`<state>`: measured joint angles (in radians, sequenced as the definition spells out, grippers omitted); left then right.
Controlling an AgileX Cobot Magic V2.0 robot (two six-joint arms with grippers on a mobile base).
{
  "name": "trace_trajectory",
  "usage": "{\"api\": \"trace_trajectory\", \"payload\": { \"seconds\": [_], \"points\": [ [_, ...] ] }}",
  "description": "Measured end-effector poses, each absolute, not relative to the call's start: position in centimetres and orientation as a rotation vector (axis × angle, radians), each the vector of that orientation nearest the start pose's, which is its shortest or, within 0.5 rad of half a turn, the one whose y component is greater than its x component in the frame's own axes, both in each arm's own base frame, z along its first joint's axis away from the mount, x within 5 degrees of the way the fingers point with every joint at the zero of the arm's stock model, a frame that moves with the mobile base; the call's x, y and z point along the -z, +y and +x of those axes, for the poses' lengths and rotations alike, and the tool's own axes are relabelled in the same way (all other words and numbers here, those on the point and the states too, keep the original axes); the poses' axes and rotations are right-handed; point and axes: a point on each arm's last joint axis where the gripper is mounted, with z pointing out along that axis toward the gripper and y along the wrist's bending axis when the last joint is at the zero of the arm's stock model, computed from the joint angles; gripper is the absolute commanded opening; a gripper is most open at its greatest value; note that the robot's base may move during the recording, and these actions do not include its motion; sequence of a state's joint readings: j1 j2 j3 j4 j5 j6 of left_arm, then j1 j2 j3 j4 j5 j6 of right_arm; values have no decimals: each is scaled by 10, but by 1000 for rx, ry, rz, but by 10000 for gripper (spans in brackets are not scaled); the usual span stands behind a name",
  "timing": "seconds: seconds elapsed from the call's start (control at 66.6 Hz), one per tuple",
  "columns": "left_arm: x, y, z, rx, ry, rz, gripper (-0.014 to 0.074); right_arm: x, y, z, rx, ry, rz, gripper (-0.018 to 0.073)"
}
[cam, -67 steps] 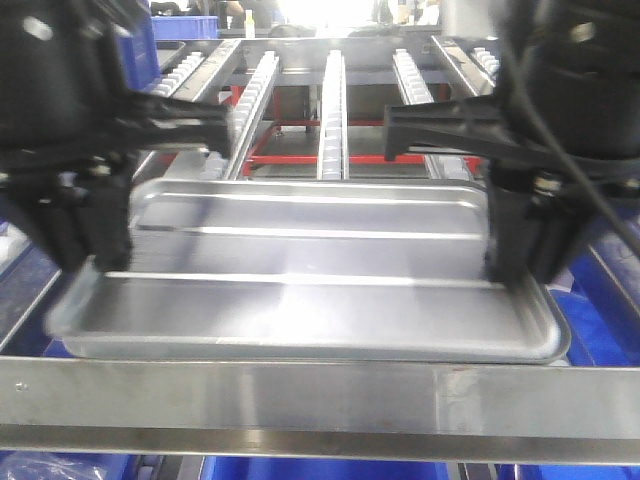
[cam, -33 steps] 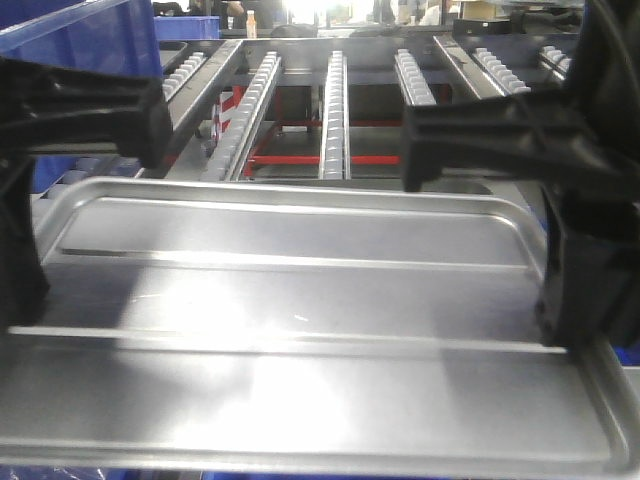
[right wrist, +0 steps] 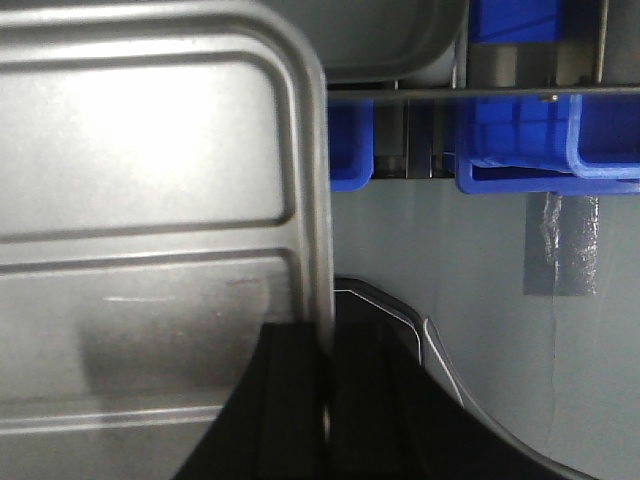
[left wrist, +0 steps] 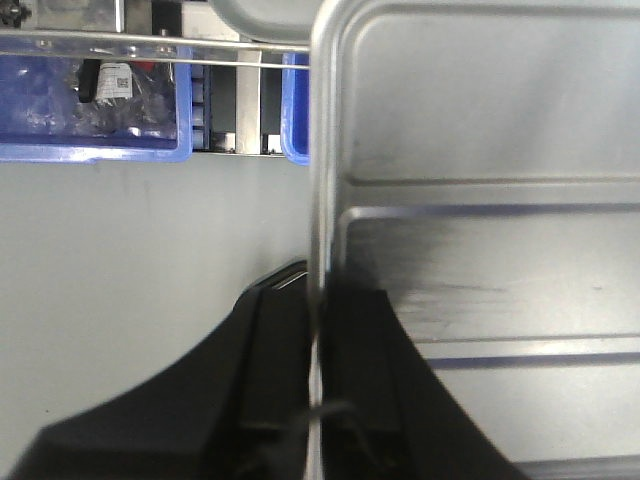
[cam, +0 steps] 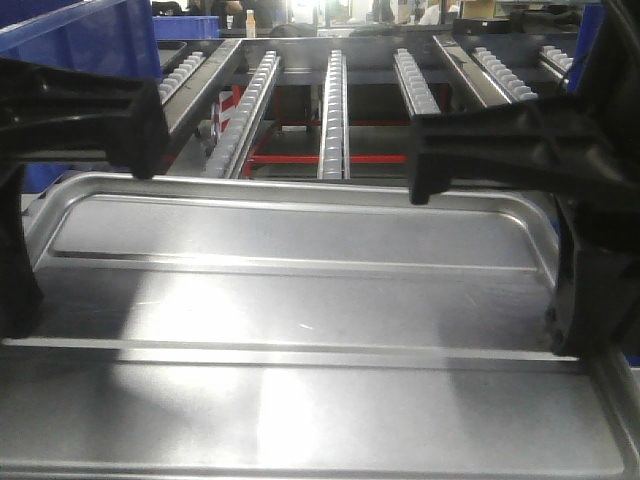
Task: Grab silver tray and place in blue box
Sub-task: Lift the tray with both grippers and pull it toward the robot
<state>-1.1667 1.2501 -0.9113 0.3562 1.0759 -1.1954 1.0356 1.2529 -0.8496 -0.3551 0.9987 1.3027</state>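
The silver tray (cam: 300,330) fills the lower half of the front view, held level in the air, its two long ridges running across. My left gripper (cam: 18,310) is shut on its left rim and my right gripper (cam: 572,325) on its right rim. In the left wrist view the black fingers (left wrist: 280,350) clamp the tray (left wrist: 480,150) rim from both sides. The right wrist view shows the same grip (right wrist: 328,370) on the tray (right wrist: 150,150). Blue crates (cam: 80,40) (left wrist: 100,110) (right wrist: 530,130) show; I cannot tell which is the blue box.
Roller conveyor lanes (cam: 332,100) on a red frame (cam: 300,158) run away behind the tray. Grey floor (left wrist: 120,260) lies below the tray's sides, with a tape patch (right wrist: 560,240). A metal rail (left wrist: 150,40) crosses above the crates. Another grey tray's corner (right wrist: 400,40) shows beyond.
The tray and both grippers have come up and toward the camera. The metal rail seen in front a second ago is now out of sight. Both grips are unchanged.
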Motion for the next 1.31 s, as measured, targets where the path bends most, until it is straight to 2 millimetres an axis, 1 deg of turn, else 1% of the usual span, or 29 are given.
{"api": "trace_trajectory", "payload": {
  "seconds": [0.165, 0.345, 1.306],
  "points": [
    [-279, -190, 113, 125, 2720, 143, -9, -263, 174, 134, -155, 2744, 165, 69],
    [-279, -189, 114, 114, 2714, 83, -9, -263, 176, 134, -179, 2742, 166, 69],
    [-279, -188, 114, 99, 2713, 79, -9, -263, 177, 134, -190, 2738, 164, 69]
  ]
}}
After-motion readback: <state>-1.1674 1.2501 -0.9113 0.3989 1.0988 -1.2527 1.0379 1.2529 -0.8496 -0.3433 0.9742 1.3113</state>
